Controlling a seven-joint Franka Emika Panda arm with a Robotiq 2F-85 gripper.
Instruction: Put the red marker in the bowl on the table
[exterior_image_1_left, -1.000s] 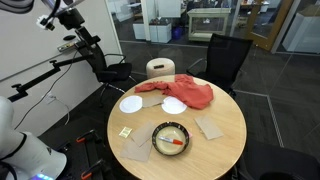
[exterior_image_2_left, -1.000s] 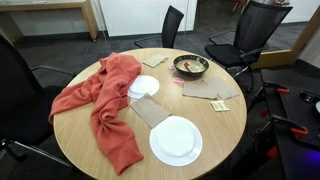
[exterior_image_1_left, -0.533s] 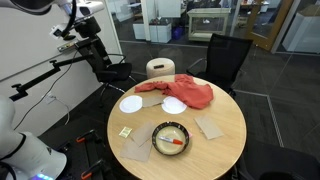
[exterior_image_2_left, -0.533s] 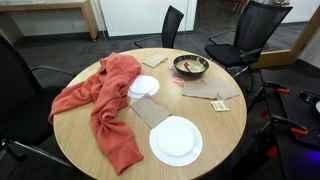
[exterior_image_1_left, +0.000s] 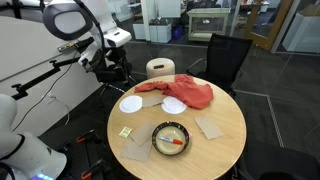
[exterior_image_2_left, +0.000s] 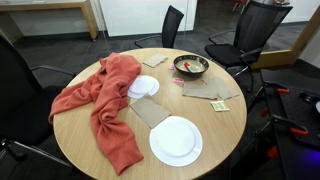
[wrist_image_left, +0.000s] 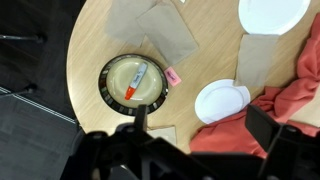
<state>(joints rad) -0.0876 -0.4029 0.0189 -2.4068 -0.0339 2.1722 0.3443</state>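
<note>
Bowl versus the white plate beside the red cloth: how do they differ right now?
The bowl has a dark rim and pale inside; the white plate is white throughout. The bowl holds the red marker; the plate is bare. The bowl sits clear of the red cloth; the plate's edge meets it. Both are round, on the table.

The marker (wrist_image_left: 137, 79) lies in the bowl (wrist_image_left: 118, 70) near the table (exterior_image_1_left: 231, 126) edge. Across the table sprawls the cloth (exterior_image_1_left: 188, 93), with two plates (exterior_image_1_left: 174, 105) (exterior_image_1_left: 131, 104) beside it.
</note>
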